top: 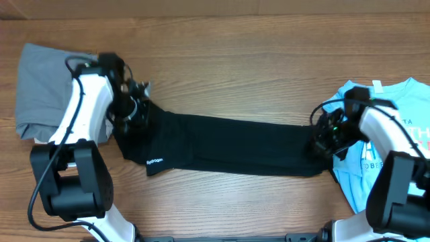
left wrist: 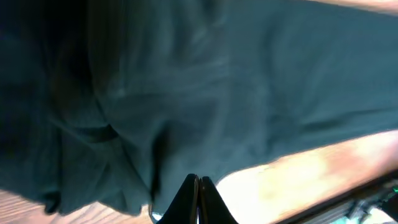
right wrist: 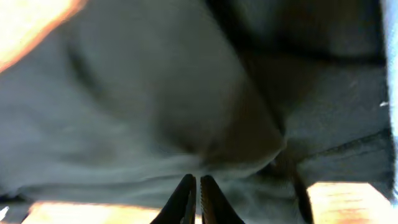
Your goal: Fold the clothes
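looks like a robotics lab. plain wood-grain table (top: 235, 81); left arm (top: 87, 107) and right arm (top: 386, 131) standing at its near edge; gray cloth (top: 40, 74), black cloth (top: 228, 144), blue shirt (top: 403, 101) laid out.

The table (top: 235, 74) is a brown wood-grain surface, with the grain running left to right in the overhead view. A paler band (top: 302, 5) lies along its far edge at the top of that view. In the left wrist view, a bright, blurred strip of the same wood shows at the lower right. In the right wrist view, orange-lit patches of it show at the upper left corner and along the bottom edge.
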Robot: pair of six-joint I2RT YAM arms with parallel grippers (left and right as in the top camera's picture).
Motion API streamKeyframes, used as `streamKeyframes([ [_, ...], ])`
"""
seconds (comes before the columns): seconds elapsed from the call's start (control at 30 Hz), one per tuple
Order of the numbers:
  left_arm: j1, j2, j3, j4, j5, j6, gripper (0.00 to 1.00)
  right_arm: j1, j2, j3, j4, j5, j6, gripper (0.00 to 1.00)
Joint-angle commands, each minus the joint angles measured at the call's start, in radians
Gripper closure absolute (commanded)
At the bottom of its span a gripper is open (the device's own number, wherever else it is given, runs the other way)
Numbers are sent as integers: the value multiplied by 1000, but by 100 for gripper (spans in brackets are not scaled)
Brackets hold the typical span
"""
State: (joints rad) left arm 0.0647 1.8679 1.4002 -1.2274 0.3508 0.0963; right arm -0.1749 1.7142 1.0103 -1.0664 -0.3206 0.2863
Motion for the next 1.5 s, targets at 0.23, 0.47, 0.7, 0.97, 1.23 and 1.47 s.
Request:
streamKeyframes([
  [0.23,3,-16,-226,216,-216,-205,96,24,42,-178,320,183,235,93],
  [0.47,43,-16,-229,272,-259,-310,96,50,154,-204,505,159,243,94],
  [0.7,121,-16,-229,300,-245,-364,96,56,166,-195,671,62,231,93],
  [0.97,127,-16,-229,290,-245,-362,96,40,155,-101,642,-150,60,77],
  [1.23,127,-20,-215,255,-193,-300,94,-83,49,113,286,-294,-202,56],
  [1.47,126,-111,-110,205,-63,-249,79,-159,47,168,228,-284,-247,42],
])
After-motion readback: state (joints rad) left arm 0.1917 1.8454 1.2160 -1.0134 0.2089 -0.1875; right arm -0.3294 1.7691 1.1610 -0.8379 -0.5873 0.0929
